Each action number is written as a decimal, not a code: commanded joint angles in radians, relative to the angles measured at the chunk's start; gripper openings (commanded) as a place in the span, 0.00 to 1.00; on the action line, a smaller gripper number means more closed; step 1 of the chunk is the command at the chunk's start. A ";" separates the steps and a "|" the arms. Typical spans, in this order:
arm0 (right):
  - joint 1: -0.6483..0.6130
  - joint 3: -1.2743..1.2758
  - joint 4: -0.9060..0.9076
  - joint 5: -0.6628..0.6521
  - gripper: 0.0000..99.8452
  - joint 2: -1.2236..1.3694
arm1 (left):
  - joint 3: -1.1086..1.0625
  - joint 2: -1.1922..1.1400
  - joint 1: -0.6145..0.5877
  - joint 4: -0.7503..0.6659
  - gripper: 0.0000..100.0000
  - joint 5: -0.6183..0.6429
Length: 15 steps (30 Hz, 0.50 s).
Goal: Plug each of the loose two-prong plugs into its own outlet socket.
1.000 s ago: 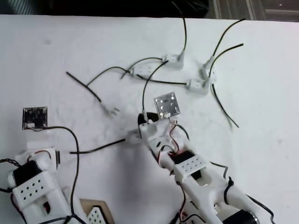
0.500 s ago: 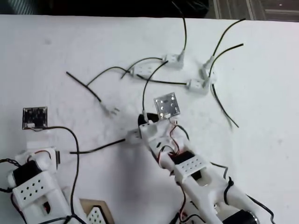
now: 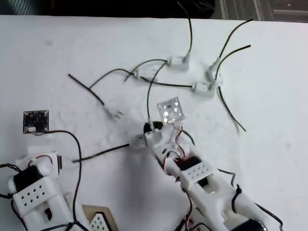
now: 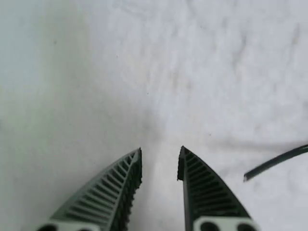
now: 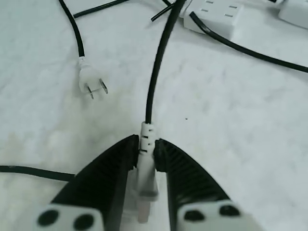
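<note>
My right gripper [image 3: 149, 129] [image 5: 146, 142] is shut on a white two-prong plug [image 5: 146, 161], whose black cord [image 3: 151, 89] runs away toward the far sockets. A white outlet socket [image 3: 138, 140] lies right beside that gripper, and its black cord trails to the left. A loose plug [image 3: 114, 114] [image 5: 91, 83] lies on the table a little beyond, prongs bare. Further sockets [image 3: 146, 72] [image 3: 178, 61] [image 3: 202, 87] lie at the back. My left gripper [image 4: 160, 159] hangs over bare table, slightly open and holding nothing.
The table [image 3: 269, 120] is white. The left arm [image 3: 31, 190] is folded at the near left corner with a dark square board [image 3: 35, 121] beyond it. Black cords [image 3: 231, 108] criss-cross the back middle and right. A cord end [image 4: 274, 163] lies near the left gripper.
The right arm's wrist has tilted slightly while gripping the plug. The socket beside it and its cord have shifted a little. The left arm has stayed still.
</note>
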<state>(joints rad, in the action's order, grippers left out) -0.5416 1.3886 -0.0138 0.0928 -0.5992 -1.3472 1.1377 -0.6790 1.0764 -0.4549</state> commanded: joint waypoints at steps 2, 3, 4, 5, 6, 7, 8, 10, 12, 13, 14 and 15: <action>-0.044 -0.015 0.160 -0.012 0.02 -0.209 | 0.032 0.015 0.028 -0.018 0.14 0.003; -0.062 -0.015 0.223 -0.012 0.02 -0.275 | 0.041 0.015 0.048 -0.020 0.14 0.014; -0.079 -0.015 0.286 -0.012 0.02 -0.346 | 0.051 0.015 0.071 -0.020 0.14 0.035; -0.093 -0.015 0.351 -0.012 0.02 -0.415 | 0.060 0.015 0.101 -0.025 0.14 0.060; -0.101 -0.015 0.410 -0.012 0.02 -0.486 | 0.072 0.015 0.131 -0.037 0.14 0.084; -0.107 -0.015 0.464 -0.012 0.02 -0.553 | 0.083 0.015 0.159 -0.052 0.14 0.106; -0.108 -0.015 0.510 -0.012 0.02 -0.616 | 0.092 0.015 0.188 -0.075 0.14 0.124; -0.114 -0.015 0.581 -0.014 0.02 -0.727 | 0.098 0.015 0.245 -0.153 0.14 0.161; -0.142 -0.015 0.650 -0.014 0.02 -0.819 | 0.098 0.012 0.308 -0.239 0.14 0.212; -0.166 -0.015 0.679 -0.014 0.02 -0.855 | 0.098 0.008 0.340 -0.276 0.14 0.242; -0.188 -0.015 0.704 -0.014 0.02 -0.888 | 0.098 0.008 0.378 -0.310 0.14 0.269; -0.208 -0.015 0.720 -0.014 0.02 -0.915 | 0.098 0.008 0.418 -0.341 0.14 0.290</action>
<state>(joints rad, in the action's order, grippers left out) -0.7012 1.3886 0.6536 0.0898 -1.4170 -1.2935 1.1377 -0.3567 0.8339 -0.2325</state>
